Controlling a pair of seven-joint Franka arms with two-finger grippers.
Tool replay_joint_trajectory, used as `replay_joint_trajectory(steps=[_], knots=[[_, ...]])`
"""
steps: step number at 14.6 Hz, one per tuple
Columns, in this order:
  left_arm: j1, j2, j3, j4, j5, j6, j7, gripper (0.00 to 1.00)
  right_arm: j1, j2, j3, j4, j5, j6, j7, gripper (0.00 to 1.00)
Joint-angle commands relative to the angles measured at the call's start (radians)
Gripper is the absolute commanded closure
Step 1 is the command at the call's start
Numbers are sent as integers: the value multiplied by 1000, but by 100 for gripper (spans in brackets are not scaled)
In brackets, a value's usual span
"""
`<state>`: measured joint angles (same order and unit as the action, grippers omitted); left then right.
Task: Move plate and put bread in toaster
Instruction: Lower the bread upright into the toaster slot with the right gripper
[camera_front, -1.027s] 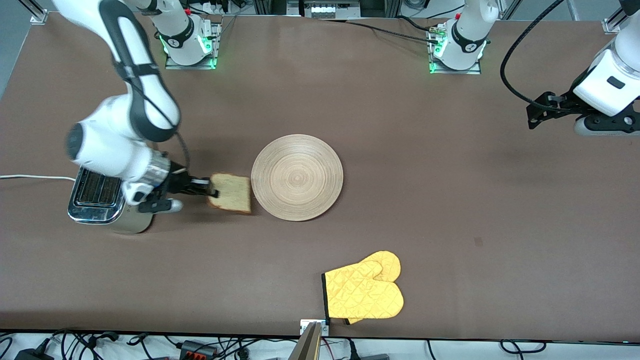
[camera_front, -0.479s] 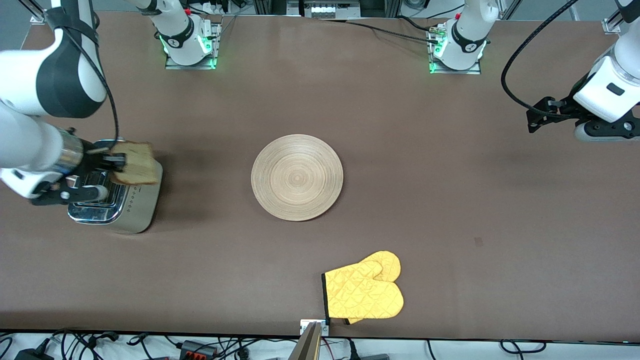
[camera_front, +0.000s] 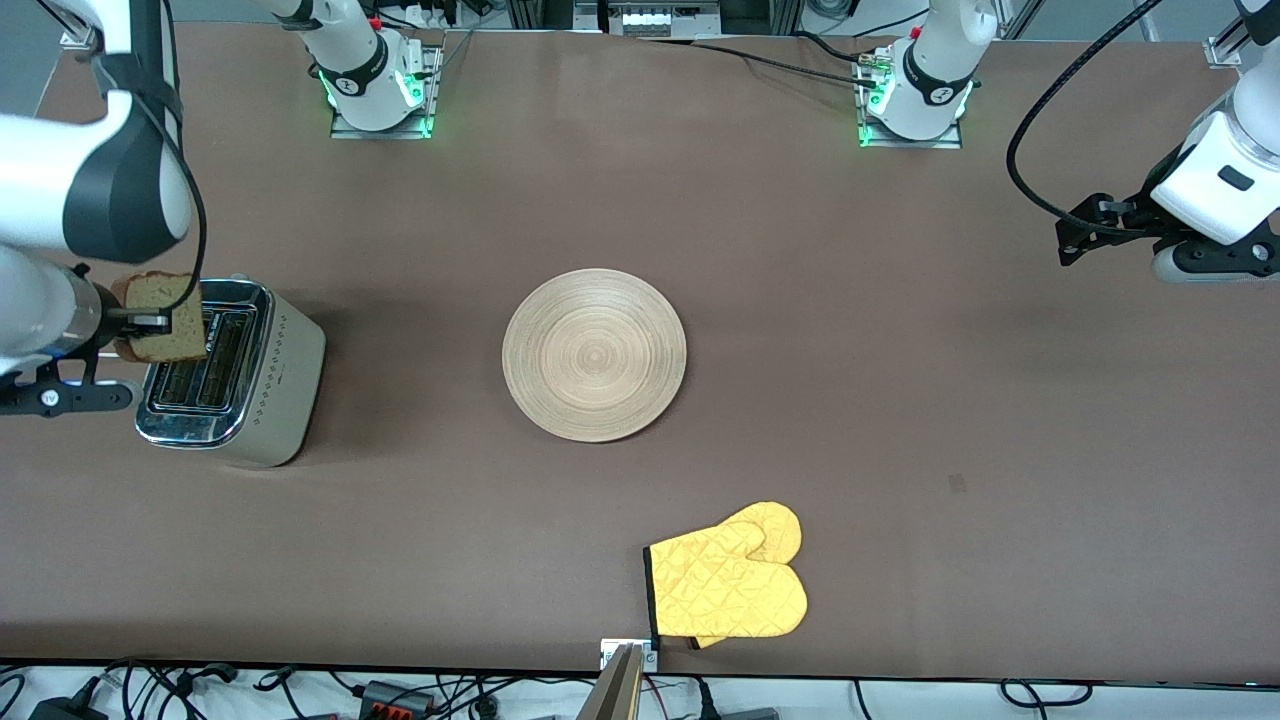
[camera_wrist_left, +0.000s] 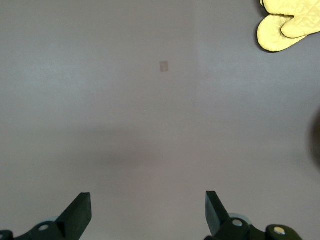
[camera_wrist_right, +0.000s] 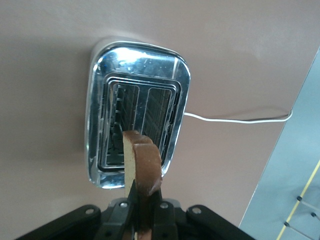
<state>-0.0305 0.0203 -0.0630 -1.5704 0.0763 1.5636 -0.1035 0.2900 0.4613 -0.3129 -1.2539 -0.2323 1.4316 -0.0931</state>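
Note:
My right gripper (camera_front: 140, 320) is shut on the bread (camera_front: 162, 317), a tan slice with a dark crust held on edge over the toaster (camera_front: 232, 370) at the right arm's end of the table. In the right wrist view the bread (camera_wrist_right: 141, 162) stands between my fingers above the chrome two-slot toaster (camera_wrist_right: 136, 80). The round light-wood plate (camera_front: 594, 354) lies flat at the table's middle. My left gripper (camera_wrist_left: 148, 212) is open and empty, held above bare table at the left arm's end, where that arm waits.
A yellow quilted oven mitt (camera_front: 730, 585) lies near the table's front edge; it also shows in the left wrist view (camera_wrist_left: 290, 22). The toaster's white cord (camera_wrist_right: 235, 119) runs off toward the table's edge.
My right gripper carried the bread from the table beside the plate up and across the toaster, and turned it on edge over the slots. The left arm barely moved.

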Motion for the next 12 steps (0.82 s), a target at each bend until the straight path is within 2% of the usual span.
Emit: replay_joint_trajectory(steps=[1, 12], knots=[[1, 6, 3, 23, -12, -20, -1, 0, -9, 72, 5, 56, -18, -1, -14, 100], [-2, 4, -9, 26, -9, -17, -10, 0, -9, 165, 8, 45, -1, 190, -1, 100]])
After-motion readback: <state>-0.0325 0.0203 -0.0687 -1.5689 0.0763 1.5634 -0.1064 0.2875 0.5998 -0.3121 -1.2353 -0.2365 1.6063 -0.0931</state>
